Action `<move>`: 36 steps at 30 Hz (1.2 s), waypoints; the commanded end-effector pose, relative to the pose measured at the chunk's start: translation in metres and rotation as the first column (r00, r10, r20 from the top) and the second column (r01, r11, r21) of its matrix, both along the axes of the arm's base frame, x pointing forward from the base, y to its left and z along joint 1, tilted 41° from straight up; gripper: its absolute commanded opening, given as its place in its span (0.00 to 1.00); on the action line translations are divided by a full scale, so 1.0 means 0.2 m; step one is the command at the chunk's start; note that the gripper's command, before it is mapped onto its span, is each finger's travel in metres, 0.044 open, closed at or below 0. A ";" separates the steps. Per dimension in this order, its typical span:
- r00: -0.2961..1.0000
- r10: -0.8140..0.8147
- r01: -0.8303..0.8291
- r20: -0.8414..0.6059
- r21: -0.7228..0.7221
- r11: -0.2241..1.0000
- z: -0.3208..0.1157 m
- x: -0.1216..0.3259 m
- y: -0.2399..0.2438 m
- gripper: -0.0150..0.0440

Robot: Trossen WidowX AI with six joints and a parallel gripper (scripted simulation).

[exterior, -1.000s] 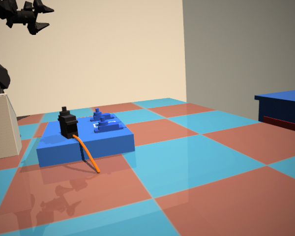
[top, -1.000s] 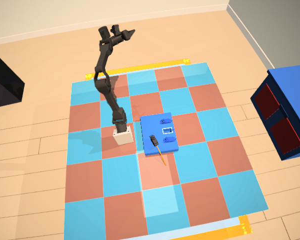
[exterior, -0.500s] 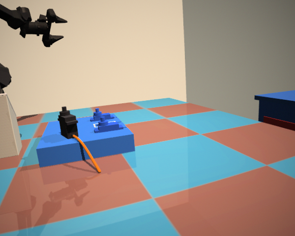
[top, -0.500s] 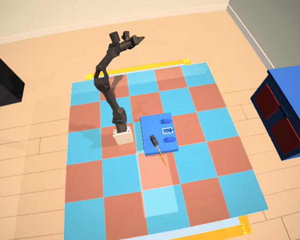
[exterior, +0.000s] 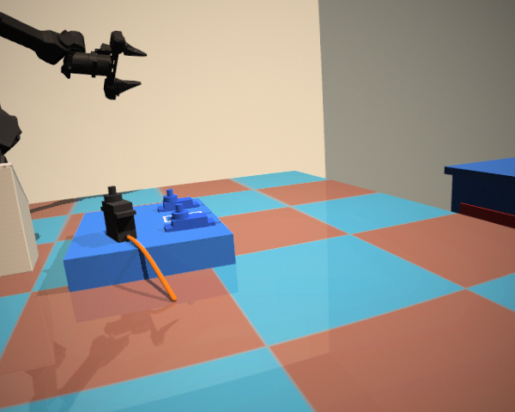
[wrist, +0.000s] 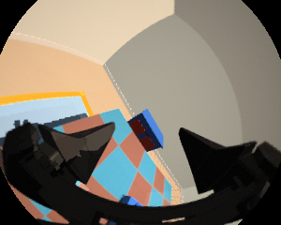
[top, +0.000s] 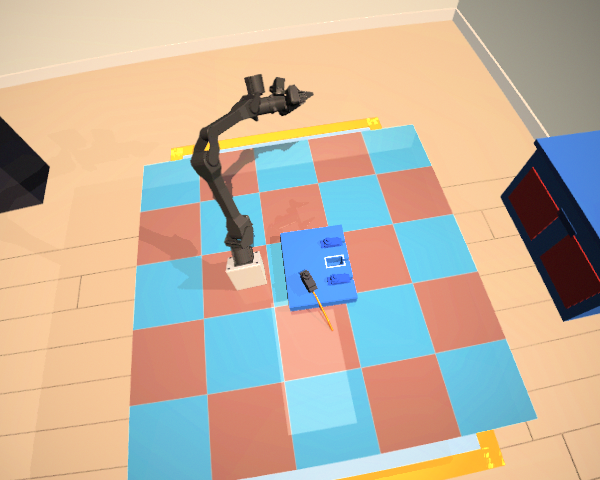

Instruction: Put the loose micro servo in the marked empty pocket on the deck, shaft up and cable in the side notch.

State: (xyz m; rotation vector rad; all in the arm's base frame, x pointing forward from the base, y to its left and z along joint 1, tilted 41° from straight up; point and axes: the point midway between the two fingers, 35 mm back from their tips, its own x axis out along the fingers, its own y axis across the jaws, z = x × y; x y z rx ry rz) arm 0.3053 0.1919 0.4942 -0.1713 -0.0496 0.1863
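Note:
The loose micro servo (top: pixel 307 281) (exterior: pixel 119 220) is black and stands upright on the blue deck (top: pixel 300 248) (exterior: pixel 151 261), with its output shaft pointing up. Its orange cable (top: pixel 323 311) (exterior: pixel 154 264) runs over the deck's edge and hangs down toward the floor. The marked pocket (top: pixel 334 261) has a white outline and lies empty between two blue servos; in the exterior view it is mostly hidden behind one of them. My gripper (exterior: pixel 143 69) (wrist: pixel 147 128) is wide open and empty, high above the deck and away from the servo, with its fingers pointing roughly level.
One blue fitted servo (top: pixel 333 241) (exterior: pixel 178 202) and another blue fitted servo (top: pixel 338 279) (exterior: pixel 190 220) stand up from the deck on either side of the pocket. The arm's white base (top: pixel 246 273) (exterior: pixel 9 221) is beside the deck. A blue cabinet (top: pixel 584 170) (exterior: pixel 493 186) (wrist: pixel 152 128) stands farther off.

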 end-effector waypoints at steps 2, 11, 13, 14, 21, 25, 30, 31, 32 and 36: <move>0.999 -0.015 0.014 -0.051 -0.020 1.000 -0.10 0.09 -0.02 1.00; 0.980 -0.064 0.050 -0.189 -0.078 0.996 -0.38 0.29 -0.09 1.00; 0.971 -0.077 0.058 -0.226 -0.089 0.994 -0.45 0.33 -0.12 1.00; 0.966 -0.083 0.062 -0.244 -0.094 0.994 -0.48 0.36 -0.13 1.00; 0.919 -0.129 0.090 -0.374 -0.120 0.989 -0.73 0.49 -0.24 1.00; 0.883 -0.155 0.110 -0.444 -0.126 0.986 -0.87 0.54 -0.32 1.00; 0.823 -0.185 0.138 -0.537 -0.126 0.982 -1.05 0.60 -0.43 1.00; 0.810 -0.190 0.144 -0.555 -0.126 0.982 -1.09 0.61 -0.46 1.00; 0.802 -0.201 0.148 -0.562 -0.138 0.979 -1.11 0.61 -0.48 1.00; 0.757 -0.218 0.168 -0.615 -0.140 0.976 -1.22 0.62 -0.55 1.00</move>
